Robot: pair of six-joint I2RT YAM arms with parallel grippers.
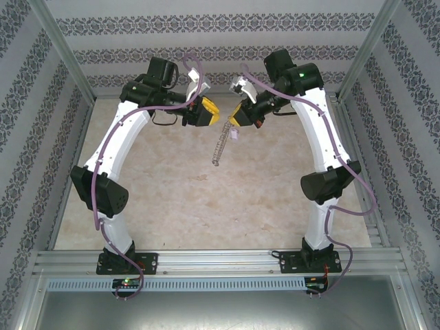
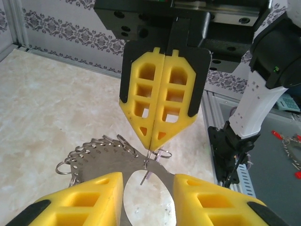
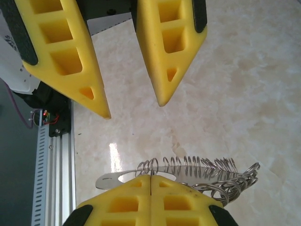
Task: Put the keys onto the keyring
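1. Starting nearest the arm bases, everything hangs over the beige surface (image 1: 165,206). The lowest thing above it is the loose end of the keyring (image 1: 218,150), which dangles toward 7 o'clock from the right claw in the top view.
2. So from above, the ring's long axis runs roughly 1 to 7 o'clock. In the right wrist view it lies crosswise instead, 9 to 3, with the little silvery loops bunched toward 3 o'clock.
3. The right claw (image 1: 237,118) is clamped on the keyring's upper end, jaws fully together with the thin metal pinched between them.
4. Just under the right claw, right beside the ring, there's a tiny pale lilac thing that may be the key (image 1: 235,133). It's too small for me to call, and I can't tell if it's threaded on or only hanging alongside.
5. The left claw (image 1: 208,115) sits at 9 o'clock of the right one, nose to nose and near. Its jaws stand partway apart, gripping nothing as far as I can see. From the right wrist camera its tips sit at 12 o'clock of the ring and look apart from it.
6. My read is that the left arm is the free one, so any threading is its job, moving in toward 3 o'clock onto the held end. With one end held, the ring could swing.
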